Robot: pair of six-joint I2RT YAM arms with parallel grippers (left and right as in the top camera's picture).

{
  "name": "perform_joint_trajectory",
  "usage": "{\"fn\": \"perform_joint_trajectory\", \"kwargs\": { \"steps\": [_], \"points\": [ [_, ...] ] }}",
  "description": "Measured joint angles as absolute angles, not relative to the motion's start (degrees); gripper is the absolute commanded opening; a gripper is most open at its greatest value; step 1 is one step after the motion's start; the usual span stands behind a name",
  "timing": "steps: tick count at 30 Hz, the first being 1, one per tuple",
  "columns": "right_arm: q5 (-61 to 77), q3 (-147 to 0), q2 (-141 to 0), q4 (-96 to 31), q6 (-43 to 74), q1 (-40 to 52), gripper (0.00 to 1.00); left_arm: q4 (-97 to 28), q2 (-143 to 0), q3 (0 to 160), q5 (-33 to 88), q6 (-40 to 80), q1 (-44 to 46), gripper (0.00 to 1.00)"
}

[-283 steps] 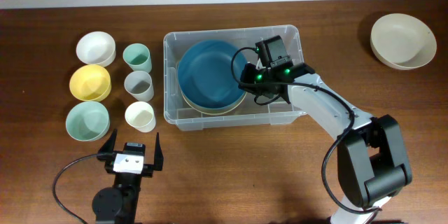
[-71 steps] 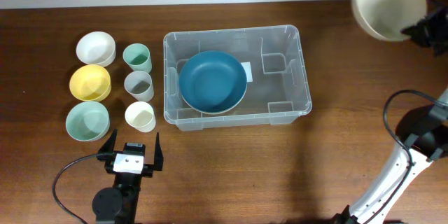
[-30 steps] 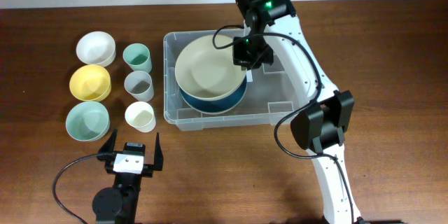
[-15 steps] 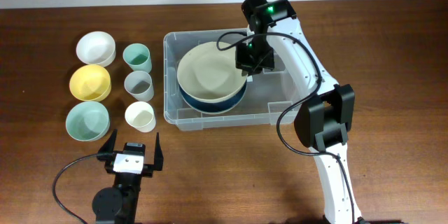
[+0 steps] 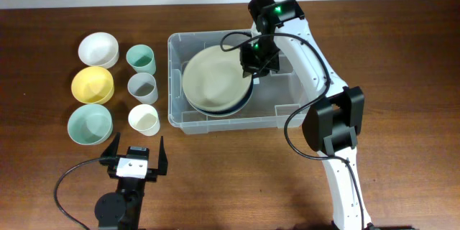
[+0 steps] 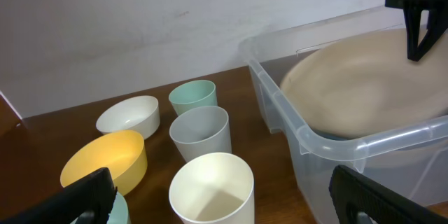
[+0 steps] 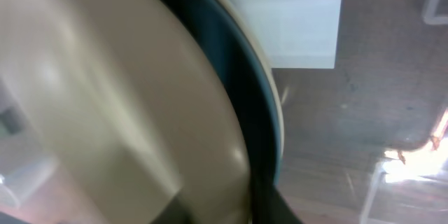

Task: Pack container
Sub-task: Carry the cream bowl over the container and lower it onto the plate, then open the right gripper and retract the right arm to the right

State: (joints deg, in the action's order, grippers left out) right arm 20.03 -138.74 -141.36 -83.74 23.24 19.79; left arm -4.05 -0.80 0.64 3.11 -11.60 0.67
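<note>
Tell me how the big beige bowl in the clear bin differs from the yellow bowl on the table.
The beige bowl is far wider than the yellow bowl. The beige bowl sits in the container, nested in a blue bowl; the yellow bowl stands on the table. Both are round and plain.

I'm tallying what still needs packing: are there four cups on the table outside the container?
No: only three stand left of the container, a green cup, a grey cup and a cream cup.
</note>
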Motion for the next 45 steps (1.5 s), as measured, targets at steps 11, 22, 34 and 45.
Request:
{"fn": "perform_joint_trajectory", "kwargs": {
  "steps": [11,22,34,45],
  "points": [
    [21.08,-136.57,-141.34,-83.33,22.35,19.79,0.15,-4.05,-0.8,0.64,3.14,-11.6,0.67,1.0],
    [22.65,-136.42,-141.27,-82.61,21.85,19.64,0.04,-4.05,-0.8,0.64,3.14,-11.6,0.67,1.0],
    [23.49,-136.42,-141.27,-82.52,21.56,19.64,0.22,-4.05,-0.8,0.64,3.14,-11.6,0.67,1.0],
    [23.31,-136.42,-141.27,-82.43,20.75,19.64,0.22,-4.05,-0.8,0.64,3.14,-11.6,0.67,1.0]
  ]
}}
